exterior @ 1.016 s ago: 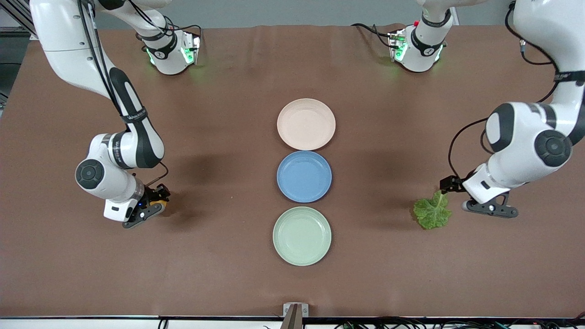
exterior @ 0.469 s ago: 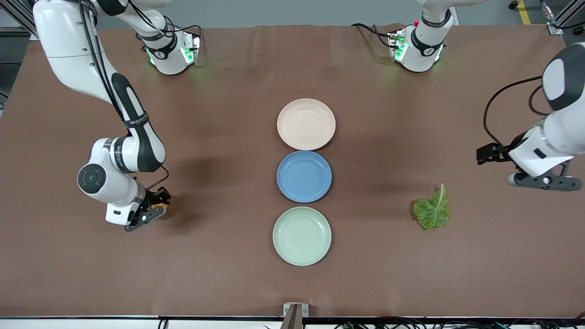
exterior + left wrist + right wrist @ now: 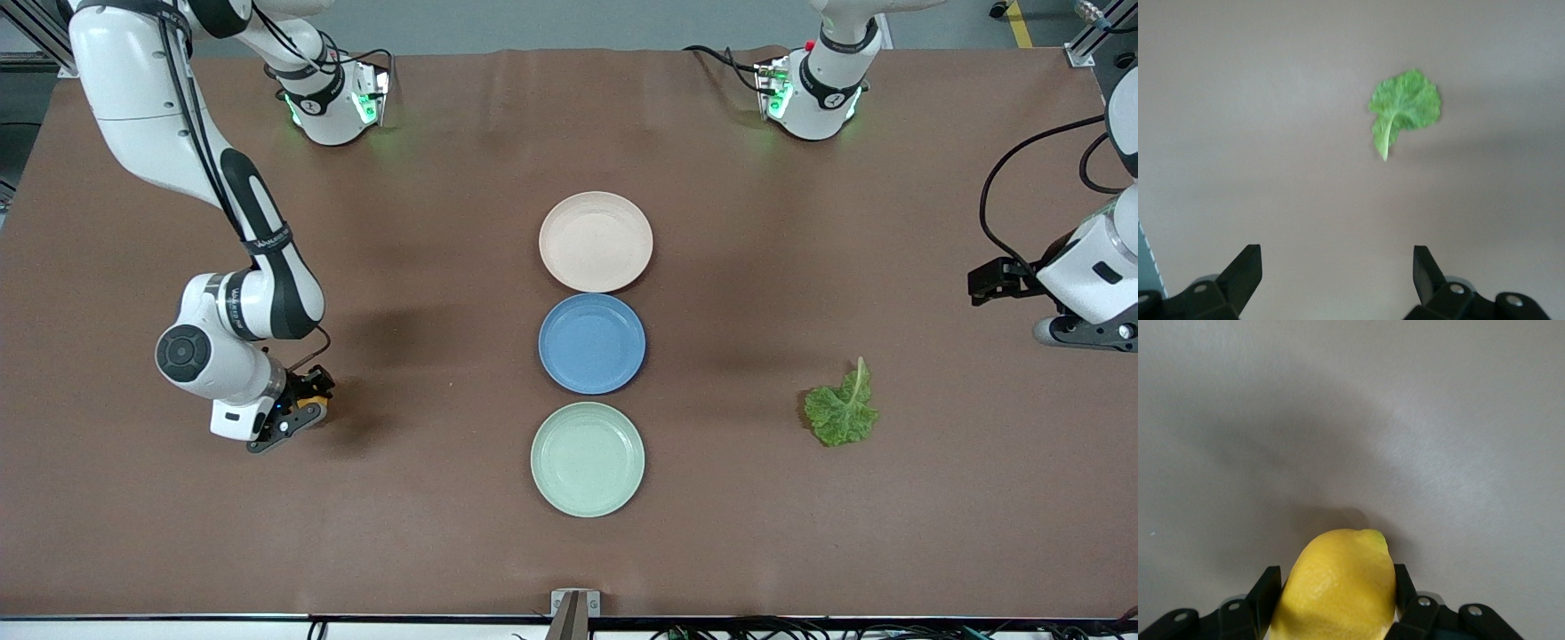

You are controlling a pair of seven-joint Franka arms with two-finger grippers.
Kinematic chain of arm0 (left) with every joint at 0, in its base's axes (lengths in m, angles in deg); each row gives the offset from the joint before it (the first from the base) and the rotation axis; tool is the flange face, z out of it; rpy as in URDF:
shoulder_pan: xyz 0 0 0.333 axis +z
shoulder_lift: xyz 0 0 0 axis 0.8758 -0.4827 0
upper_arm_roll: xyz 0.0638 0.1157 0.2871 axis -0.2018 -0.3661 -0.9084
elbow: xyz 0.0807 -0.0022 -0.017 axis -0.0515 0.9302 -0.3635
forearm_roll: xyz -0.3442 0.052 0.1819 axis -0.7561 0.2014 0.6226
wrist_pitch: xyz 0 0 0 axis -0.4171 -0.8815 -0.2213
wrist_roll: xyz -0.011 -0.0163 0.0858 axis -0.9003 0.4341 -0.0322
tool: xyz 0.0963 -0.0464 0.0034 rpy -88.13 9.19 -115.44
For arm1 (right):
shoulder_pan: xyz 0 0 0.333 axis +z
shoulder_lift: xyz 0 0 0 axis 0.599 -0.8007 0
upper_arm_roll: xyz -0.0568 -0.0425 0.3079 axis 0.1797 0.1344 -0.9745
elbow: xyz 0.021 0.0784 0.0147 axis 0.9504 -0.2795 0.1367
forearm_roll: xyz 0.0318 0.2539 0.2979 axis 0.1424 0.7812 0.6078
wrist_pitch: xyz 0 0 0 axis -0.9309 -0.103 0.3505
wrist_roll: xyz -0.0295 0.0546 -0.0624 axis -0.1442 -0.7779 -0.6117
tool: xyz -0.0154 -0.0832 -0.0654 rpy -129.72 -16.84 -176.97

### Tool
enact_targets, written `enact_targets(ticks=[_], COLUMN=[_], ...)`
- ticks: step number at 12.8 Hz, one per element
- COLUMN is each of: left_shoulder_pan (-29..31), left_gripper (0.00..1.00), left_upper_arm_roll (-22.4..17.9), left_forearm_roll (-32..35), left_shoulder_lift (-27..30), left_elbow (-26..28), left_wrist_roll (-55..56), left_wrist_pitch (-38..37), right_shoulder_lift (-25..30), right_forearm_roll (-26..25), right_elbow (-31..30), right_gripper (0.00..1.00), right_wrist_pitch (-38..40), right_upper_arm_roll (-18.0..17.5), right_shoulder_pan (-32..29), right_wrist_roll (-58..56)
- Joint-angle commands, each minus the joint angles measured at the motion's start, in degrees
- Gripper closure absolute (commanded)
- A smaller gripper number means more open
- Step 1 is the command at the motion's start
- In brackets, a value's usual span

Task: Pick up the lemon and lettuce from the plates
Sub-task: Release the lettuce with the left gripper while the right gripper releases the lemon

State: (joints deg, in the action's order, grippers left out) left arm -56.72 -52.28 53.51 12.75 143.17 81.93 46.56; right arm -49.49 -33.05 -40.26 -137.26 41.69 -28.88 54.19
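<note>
While the right tool (image 3: 298,411) clamps the lemon (image 3: 1338,587), lettuce (image 3: 841,412) lies apart.

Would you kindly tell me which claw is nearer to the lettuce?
Left. The left claw hangs open above the table beside the lettuce; the right claw grips the lemon.

Right gripper (image 3: 298,418) low at the table, fingers closed around a held object; left gripper (image 3: 1337,275) raised, fingers spread.

You're looking at a wide table (image 3: 498,551) covered in matte brown, faintly creased near its top edge, with soft shadows lying on it. Past that edge runs a grey floor (image 3: 533,27), with yellow tape (image 3: 1024,25) at one corner.
</note>
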Motion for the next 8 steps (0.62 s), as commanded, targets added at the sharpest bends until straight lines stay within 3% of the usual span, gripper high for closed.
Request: enact_targets(ticks=[1, 3, 4, 5, 6, 8], left_shoulder_pan=[-0.29, 0.23, 0.32, 0.93, 1.38, 1.64], left_gripper=[0.00, 0.00, 0.00, 0.00, 0.00, 0.00], left_upper_arm_roll=[1.21, 1.74, 1.56, 1.56, 1.65, 1.48], left_forearm_roll=[0.61, -0.09, -1.40, -2.37, -2.81, -6.30], left_shoulder_lift=[-0.26, 2.37, 3.16, 4.22, 5.36, 6.51], left_elbow=[-3.11, -2.50, -1.71, -0.31, 0.23, 0.41], left_wrist_roll=[-0.02, 0.25, 0.51, 0.77, 1.04, 3.49], left_wrist_pitch=[-3.76, -3.85, -3.94, -3.76, -3.24, -3.15], right_shoulder_lift=[2.59, 3.91, 3.92, 3.92, 3.92, 3.92], right_forearm_roll=[-0.41, -0.41, -0.41, -0.41, -0.41, -0.41], right_elbow=[-3.84, -5.60, -5.52, -5.26, -4.74, -0.89], right_gripper=[1.00, 0.99, 0.89, 0.41, 0.04, 0.00], right_wrist_pitch=[0.02, 0.02, 0.28, 0.28, 0.28, 4.03], right_upper_arm_roll=[-0.65, -0.65, -0.65, -0.56, -0.56, -0.48], right_shoulder_pan=[-0.71, -0.71, -0.71, -0.88, -1.32, -1.67], right_wrist_roll=[-1.61, -1.62, -1.36, -1.10, -0.83, -0.83])
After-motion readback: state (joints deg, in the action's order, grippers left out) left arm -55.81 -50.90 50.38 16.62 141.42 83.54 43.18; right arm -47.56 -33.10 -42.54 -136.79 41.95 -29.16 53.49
